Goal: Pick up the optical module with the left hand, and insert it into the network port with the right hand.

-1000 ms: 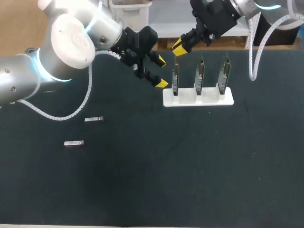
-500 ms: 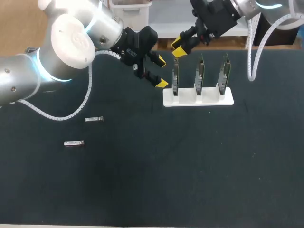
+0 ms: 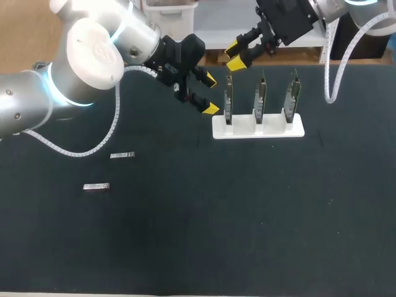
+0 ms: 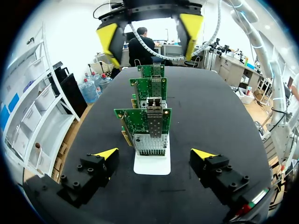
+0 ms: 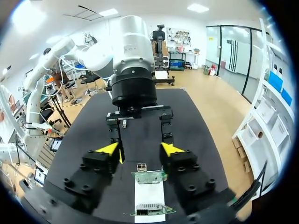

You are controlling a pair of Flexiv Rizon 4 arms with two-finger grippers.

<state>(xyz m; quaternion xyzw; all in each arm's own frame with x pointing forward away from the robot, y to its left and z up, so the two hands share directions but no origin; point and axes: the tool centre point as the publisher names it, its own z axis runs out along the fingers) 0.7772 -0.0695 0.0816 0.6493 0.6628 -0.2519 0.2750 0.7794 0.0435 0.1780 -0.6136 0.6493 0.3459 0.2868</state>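
Left pincer (image 3: 211, 94) hangs wide and empty just left of the white stand (image 3: 258, 127) holding three upright network cards (image 3: 261, 93). Beyond the leftmost card, the right pincer (image 3: 234, 55) is also wide and empty. Two optical modules (image 3: 122, 154) lie on the desk (image 3: 247, 216) at its left side, well apart from both pincers

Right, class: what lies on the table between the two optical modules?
Nothing. In the head view, only bare black table separates the upper optical module from the lower optical module.

The worktop (image 3: 247, 216) was black. A white stand (image 3: 258, 127) carried green boards (image 4: 142, 119). Two optical modules (image 3: 122, 155) were silvery grey. The left pincer (image 3: 211, 94) and right pincer (image 3: 234, 55) were black, tipped bright yellow.
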